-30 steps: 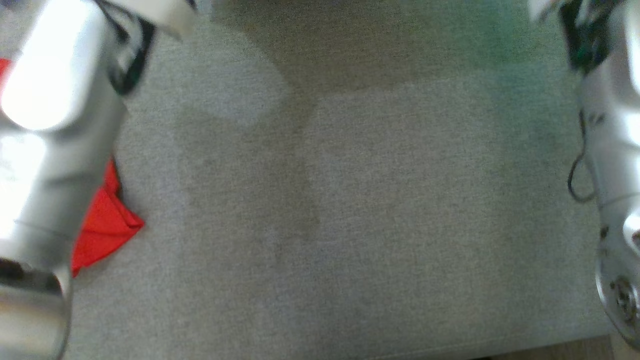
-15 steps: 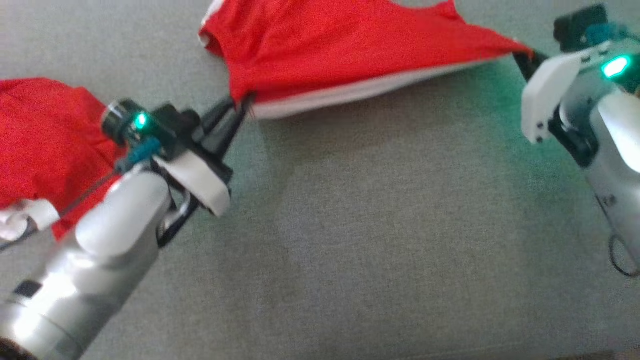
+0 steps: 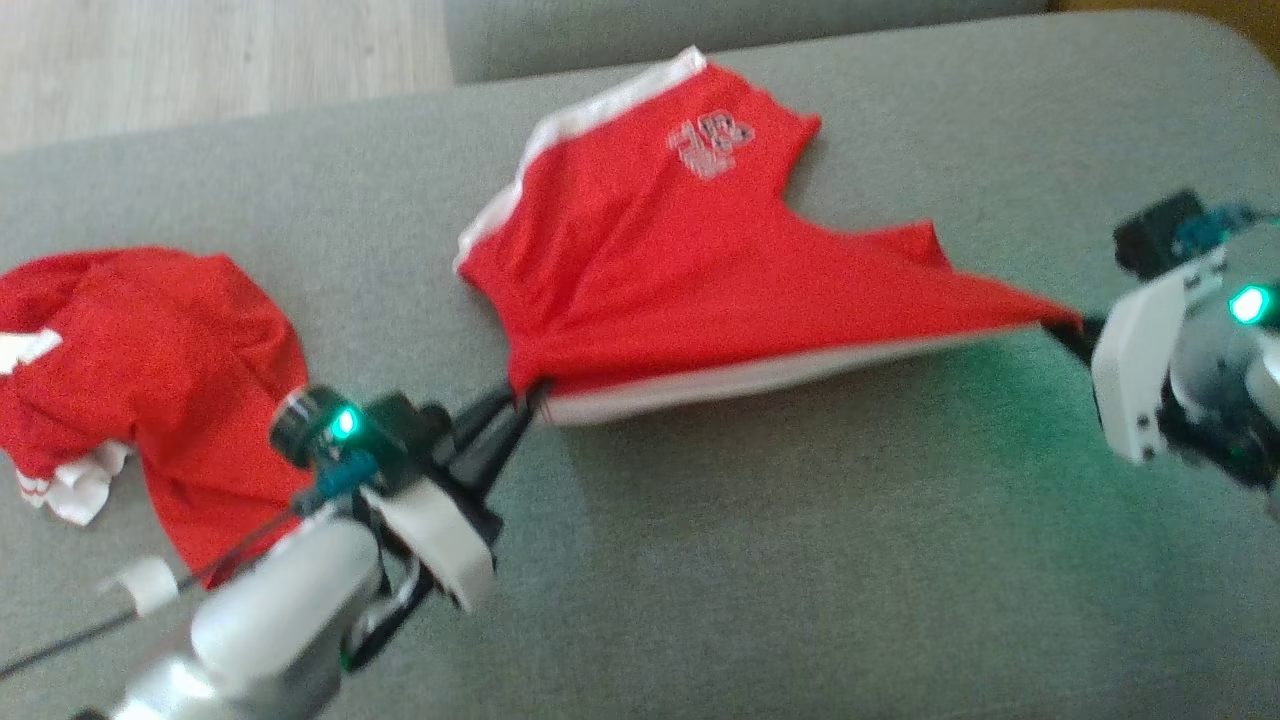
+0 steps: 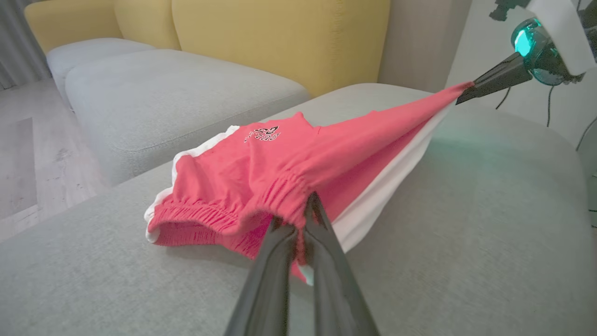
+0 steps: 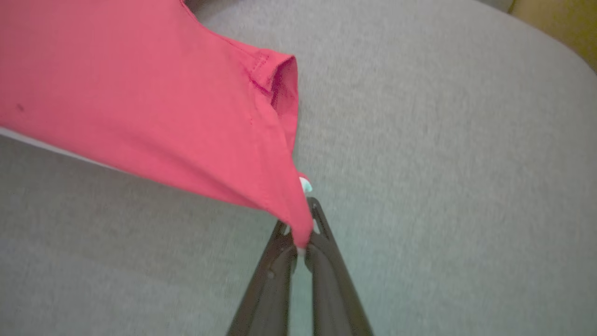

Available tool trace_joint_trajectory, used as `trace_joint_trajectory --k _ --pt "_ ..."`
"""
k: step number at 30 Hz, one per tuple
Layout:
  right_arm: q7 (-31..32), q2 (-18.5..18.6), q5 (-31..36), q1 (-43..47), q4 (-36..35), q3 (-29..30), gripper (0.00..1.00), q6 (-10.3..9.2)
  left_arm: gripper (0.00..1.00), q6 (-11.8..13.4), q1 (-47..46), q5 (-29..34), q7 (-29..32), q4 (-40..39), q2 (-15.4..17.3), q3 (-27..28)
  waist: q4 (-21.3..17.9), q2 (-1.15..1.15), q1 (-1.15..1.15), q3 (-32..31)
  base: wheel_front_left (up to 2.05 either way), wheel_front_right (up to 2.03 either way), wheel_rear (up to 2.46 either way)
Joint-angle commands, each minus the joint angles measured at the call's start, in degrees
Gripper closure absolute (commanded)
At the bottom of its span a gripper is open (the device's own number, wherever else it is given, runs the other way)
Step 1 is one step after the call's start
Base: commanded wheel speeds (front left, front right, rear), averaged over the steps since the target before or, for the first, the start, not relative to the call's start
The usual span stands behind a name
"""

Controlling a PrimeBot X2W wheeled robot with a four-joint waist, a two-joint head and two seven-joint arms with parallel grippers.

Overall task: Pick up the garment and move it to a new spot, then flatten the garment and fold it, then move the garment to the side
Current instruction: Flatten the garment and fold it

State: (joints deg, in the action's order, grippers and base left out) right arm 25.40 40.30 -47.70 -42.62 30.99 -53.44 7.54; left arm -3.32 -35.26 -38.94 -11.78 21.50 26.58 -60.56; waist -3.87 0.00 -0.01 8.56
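The garment (image 3: 680, 260) is a pair of red shorts with white side stripes and a printed logo, stretched across the grey sofa cushion (image 3: 800, 560). My left gripper (image 3: 520, 405) is shut on its elastic waistband (image 4: 280, 200) at the near left corner. My right gripper (image 3: 1065, 330) is shut on the opposite corner (image 5: 298, 228), holding the near edge taut and raised above the cushion. The far part with the logo (image 4: 262, 134) rests on the cushion. From the left wrist view the right gripper (image 4: 466, 95) shows at the upper right.
A second red and white garment (image 3: 150, 370) lies crumpled at the cushion's left. Yellow backrests (image 4: 280, 37) and another grey seat (image 4: 163, 98) stand behind. Wooden floor (image 3: 220, 60) lies beyond the far left edge.
The head camera has tilted up, so the whole picture shifted downward. Both grippers keep their hold on the shorts, still stretched between them.
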Motion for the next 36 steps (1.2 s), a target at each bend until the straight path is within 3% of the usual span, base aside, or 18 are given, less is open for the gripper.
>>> trace_joint_trajectory --k 1,7,12,18,28,36 --pt "1.2 3.9 -1.0 1.9 -1.8 -0.2 1.00 -0.05 1.00 1.3 -0.2 -0.4 0.3 -2.6 3.0 1.9 -1.1 0.00 0.01 -2.2 0.00 0.00 0.00" --pt "4.4 8.8 -3.8 6.5 -7.0 -0.3 1.00 -0.05 1.00 4.6 5.3 -1.4 2.3 -11.3 5.4 0.9 -2.0 0.00 0.01 -4.7 0.00 0.00 0.00" --pt "5.4 12.3 -5.5 10.4 -12.1 3.4 1.00 -0.05 1.00 8.5 9.0 -1.9 3.5 -19.6 7.4 0.8 -2.3 0.00 0.01 -5.2 0.00 0.00 0.00" --pt "2.8 12.2 -1.8 11.0 -15.3 9.7 1.00 -0.05 1.00 10.9 8.2 -1.7 4.1 -23.5 8.3 2.2 -1.4 0.00 0.01 -3.5 0.00 0.00 0.00" --pt "3.6 7.1 6.4 6.1 -16.6 17.7 1.00 -0.05 1.00 10.4 2.2 -1.5 4.6 -22.7 8.0 4.8 3.4 0.00 0.01 2.9 0.00 0.00 0.00" --pt "5.2 4.1 11.5 -2.1 -14.0 17.7 1.00 -0.05 1.00 8.1 -2.8 -1.1 4.6 -18.8 5.4 5.1 8.2 0.00 0.01 8.5 0.00 0.00 0.00"
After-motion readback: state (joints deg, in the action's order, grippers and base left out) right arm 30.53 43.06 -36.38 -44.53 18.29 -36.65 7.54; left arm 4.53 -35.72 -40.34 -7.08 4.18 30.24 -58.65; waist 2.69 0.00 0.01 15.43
